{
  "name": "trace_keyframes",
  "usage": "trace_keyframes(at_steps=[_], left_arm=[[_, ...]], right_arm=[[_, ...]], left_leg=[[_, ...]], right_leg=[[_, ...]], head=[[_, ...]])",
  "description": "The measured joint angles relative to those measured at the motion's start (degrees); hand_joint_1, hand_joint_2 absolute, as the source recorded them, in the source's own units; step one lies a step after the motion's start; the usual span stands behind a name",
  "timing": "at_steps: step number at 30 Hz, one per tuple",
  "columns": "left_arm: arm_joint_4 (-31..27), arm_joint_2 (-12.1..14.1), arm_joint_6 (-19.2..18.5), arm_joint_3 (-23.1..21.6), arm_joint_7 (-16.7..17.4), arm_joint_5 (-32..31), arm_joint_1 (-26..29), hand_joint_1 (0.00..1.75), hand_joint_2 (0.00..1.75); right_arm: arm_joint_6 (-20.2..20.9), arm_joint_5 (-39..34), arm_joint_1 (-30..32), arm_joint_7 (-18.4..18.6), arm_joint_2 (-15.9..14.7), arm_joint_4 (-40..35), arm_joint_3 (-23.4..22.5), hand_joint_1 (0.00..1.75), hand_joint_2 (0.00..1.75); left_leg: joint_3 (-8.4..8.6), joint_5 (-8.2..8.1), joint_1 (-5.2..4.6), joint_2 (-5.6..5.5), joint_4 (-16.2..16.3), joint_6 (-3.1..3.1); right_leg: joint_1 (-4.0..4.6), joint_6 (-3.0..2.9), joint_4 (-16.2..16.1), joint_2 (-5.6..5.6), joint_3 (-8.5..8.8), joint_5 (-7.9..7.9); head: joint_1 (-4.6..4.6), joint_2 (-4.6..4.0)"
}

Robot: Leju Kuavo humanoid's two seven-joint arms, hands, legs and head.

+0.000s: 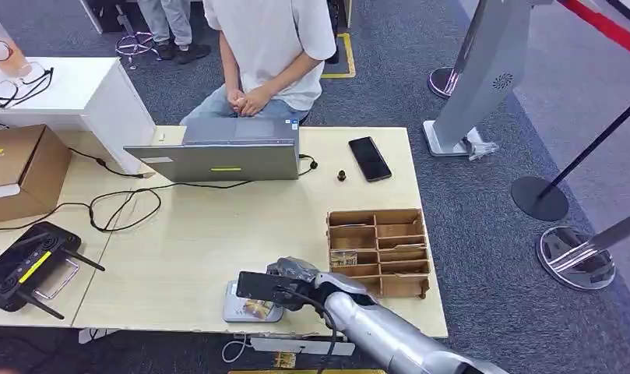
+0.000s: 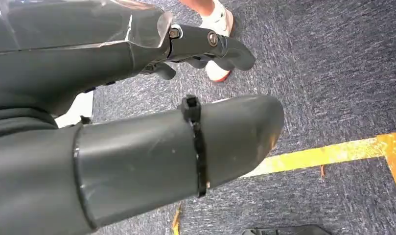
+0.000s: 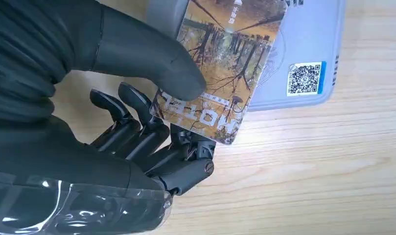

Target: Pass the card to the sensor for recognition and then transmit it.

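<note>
pinching card (image 3: 220, 68) over sensor (image 3: 303, 54) | right hand (image 3: 137, 117) thumb on top, fingers beneath | left hand (image 2: 151, 122) state unclear

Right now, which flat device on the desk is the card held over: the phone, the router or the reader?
The grey reader at the near edge; the right hand holds the card over it.

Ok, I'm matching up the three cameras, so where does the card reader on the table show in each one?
Head view: the grey card reader sits at the table's near edge, partly under the right hand.
Left wrist view: not in it; it looks at carpet.
Right wrist view: the reader fills the upper middle, its QR sticker showing.
Shared landmark: the card held over the reader.
</note>
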Motion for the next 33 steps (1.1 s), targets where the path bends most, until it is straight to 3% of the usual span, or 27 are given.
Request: trace_keyframes(at_steps=[33], left_arm=[[0.0, -0.6, 0.9, 0.0, 0.6, 0.1, 0.0, 0.0, 0.0]], right_arm=[[0.9, 0.2, 0.0, -0.7, 0.1, 0.3, -1.1, 1.75, 1.75]], left_leg=[[0.01, 0.0, 0.0, 0.0, 0.0, 0.0]], right_leg=[[0.0, 0.0, 0.0, 0.0, 0.0, 0.0]], head=[[0.0, 0.0]])
